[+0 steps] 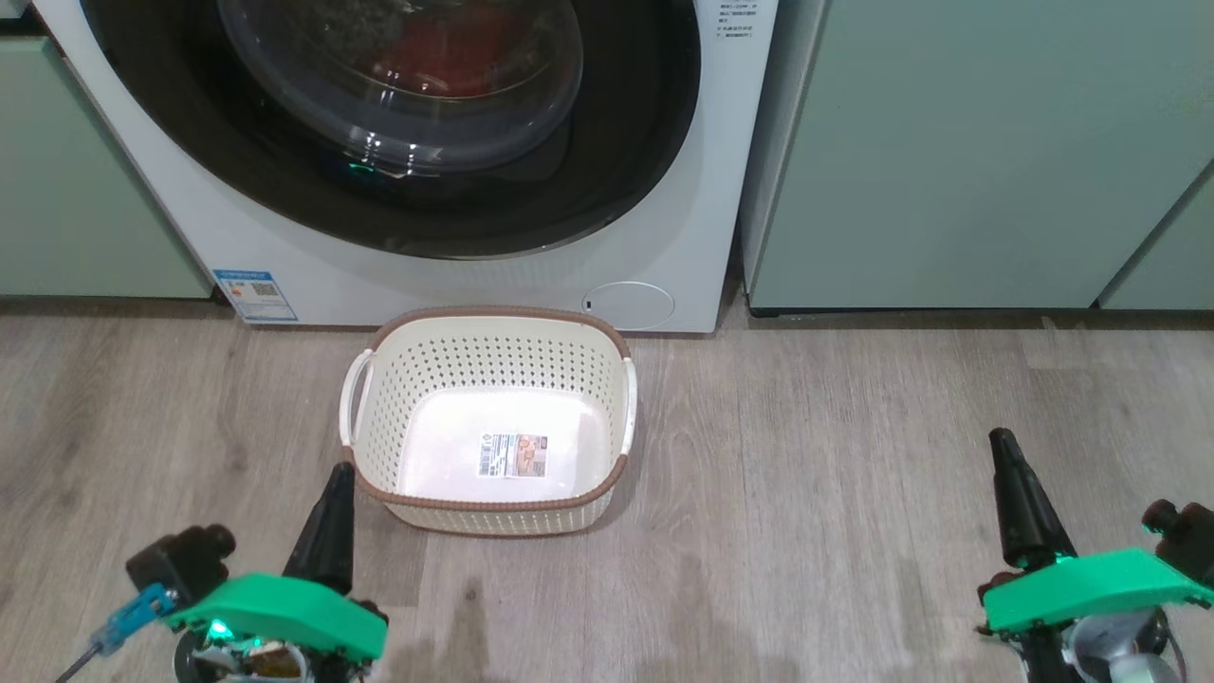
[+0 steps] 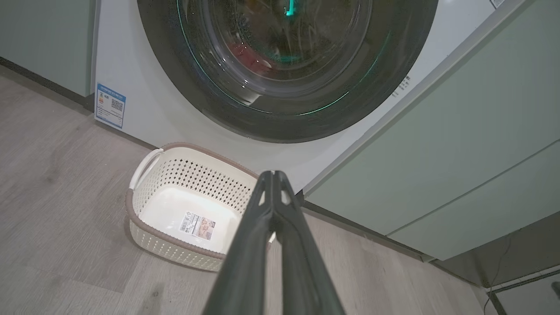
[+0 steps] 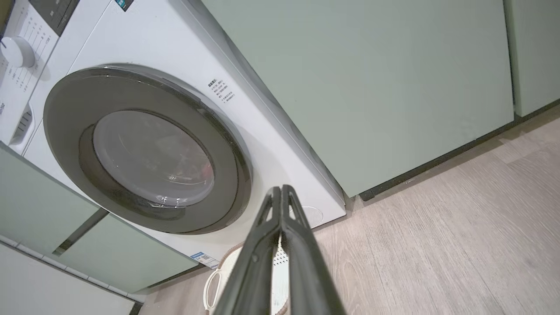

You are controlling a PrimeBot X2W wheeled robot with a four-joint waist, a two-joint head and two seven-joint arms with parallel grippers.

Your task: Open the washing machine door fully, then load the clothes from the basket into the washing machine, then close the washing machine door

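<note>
Our left tool (image 1: 339,471) and right tool (image 1: 1002,443) each have their long dark fingers pressed together, holding nothing, above the grey wood-look floor (image 1: 854,427). Just beside the left tool sits the small cream perforated plastic basket (image 1: 493,365), brown-rimmed, with a label on its bottom. Behind it, the white front-loading washing machine (image 1: 664,209) has its round, glossy black-rimmed door (image 1: 626,142) flush against its front. The bright red clothes (image 1: 446,57) show dimly through the bulging glass.

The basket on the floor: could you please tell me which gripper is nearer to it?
Left. The left gripper, shut, sits right beside the near left corner of the basket; the right gripper, also shut, is far off to its right.
</note>
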